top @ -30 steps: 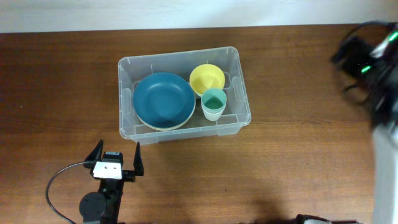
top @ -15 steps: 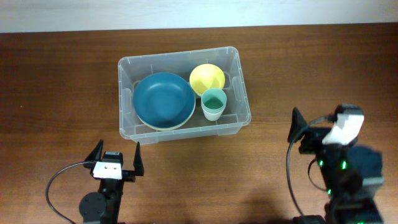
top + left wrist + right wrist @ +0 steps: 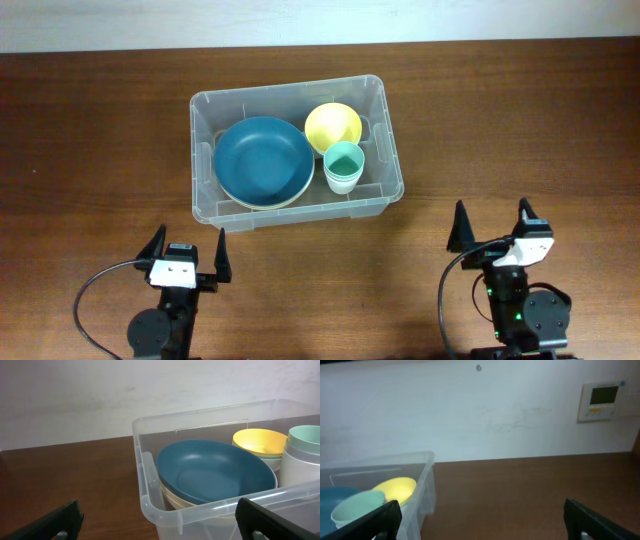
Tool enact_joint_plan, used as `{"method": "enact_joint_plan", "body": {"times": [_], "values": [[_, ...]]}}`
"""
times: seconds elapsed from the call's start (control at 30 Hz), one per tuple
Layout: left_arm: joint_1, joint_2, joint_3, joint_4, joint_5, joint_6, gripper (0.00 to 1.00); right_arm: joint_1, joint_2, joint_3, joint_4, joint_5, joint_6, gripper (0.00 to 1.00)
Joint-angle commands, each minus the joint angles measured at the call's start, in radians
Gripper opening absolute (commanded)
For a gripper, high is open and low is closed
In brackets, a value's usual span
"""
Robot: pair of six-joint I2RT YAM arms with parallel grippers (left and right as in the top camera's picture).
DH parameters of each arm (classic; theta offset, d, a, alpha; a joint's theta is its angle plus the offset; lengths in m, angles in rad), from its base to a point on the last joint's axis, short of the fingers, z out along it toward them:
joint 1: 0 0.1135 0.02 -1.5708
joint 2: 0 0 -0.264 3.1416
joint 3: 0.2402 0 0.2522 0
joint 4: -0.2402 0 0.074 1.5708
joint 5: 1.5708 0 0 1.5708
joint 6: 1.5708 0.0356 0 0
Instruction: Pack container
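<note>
Nearest the arms: left claw [image 3: 190,238] and right claw [image 3: 491,220] are both spread wide, holding nothing, well above the worktop [image 3: 100,120] and well short of the container [image 3: 300,211]. Container sits mid-worktop, slightly left of ctr, ahead of the left claw, long side facing the arms, a little skewed.

Handling, as I judge it: thin moulded plastic, so light & fairly stiff at the rim; walls prob. flex. Smooth, so slippery for fingers. Best hold = the rolled rim or the handle lip [image 3: 146,467] on a short end (a pinch mid-wall would likely slide). Load is biased left w/ the blue bowl [image 3: 263,160].

Looks: clear, rectangular, rounded corners, no lid on. Inside, to the right & farther back: teal cup [image 3: 343,165], then yellow bowl [image 3: 332,126].
</note>
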Motion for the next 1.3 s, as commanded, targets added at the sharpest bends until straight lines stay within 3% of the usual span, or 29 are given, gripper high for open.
{"method": "enact_joint_plan", "body": {"times": [0.0,0.2,0.43,0.7,1.27], "values": [[0.006,-0.006,-0.002,-0.005,0.004,-0.013,1.0,0.008,-0.051,-0.04,0.025,-0.07,-0.119,0.99],[0.006,-0.006,-0.002,-0.005,0.004,-0.013,0.99,0.006,-0.181,-0.102,0.023,-0.084,-0.142,0.99],[0.006,-0.006,-0.002,-0.005,0.004,-0.013,0.99,0.006,-0.179,-0.159,0.074,-0.085,-0.135,0.99],[0.006,-0.006,-0.002,-0.005,0.004,-0.013,0.99,0.006,-0.179,-0.162,-0.105,-0.078,-0.138,0.99],[0.006,-0.006,-0.002,-0.005,0.004,-0.013,1.0,0.006,-0.178,-0.162,-0.108,-0.077,-0.131,0.99]]}}
